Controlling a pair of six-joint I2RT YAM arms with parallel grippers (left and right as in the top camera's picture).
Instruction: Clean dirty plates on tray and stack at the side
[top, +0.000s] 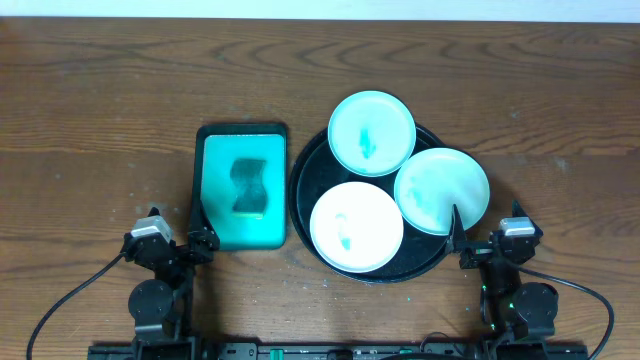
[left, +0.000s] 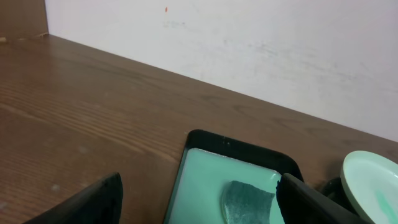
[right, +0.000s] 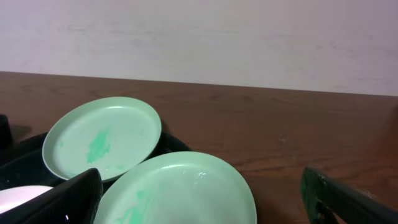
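A large round black tray (top: 305, 190) holds three small plates. The far plate (top: 372, 132) has a teal smear; it also shows in the right wrist view (right: 99, 137). The right plate (top: 441, 190) is pale mint with faint smears and lies just ahead of my right gripper (right: 199, 199). The near plate (top: 356, 226) is white with a small teal smear. My right gripper (top: 480, 240) is open and empty beside the tray's right rim. My left gripper (top: 195, 245) is open and empty at the near left corner of the sponge tray.
A black rectangular tray (top: 241, 186) with a mint inside holds a dark sponge (top: 250, 184) left of the round tray; both show in the left wrist view, the tray (left: 205, 180) and sponge (left: 249, 200). Bare wooden table (top: 100, 120) lies around. A white wall (left: 249, 43) is behind.
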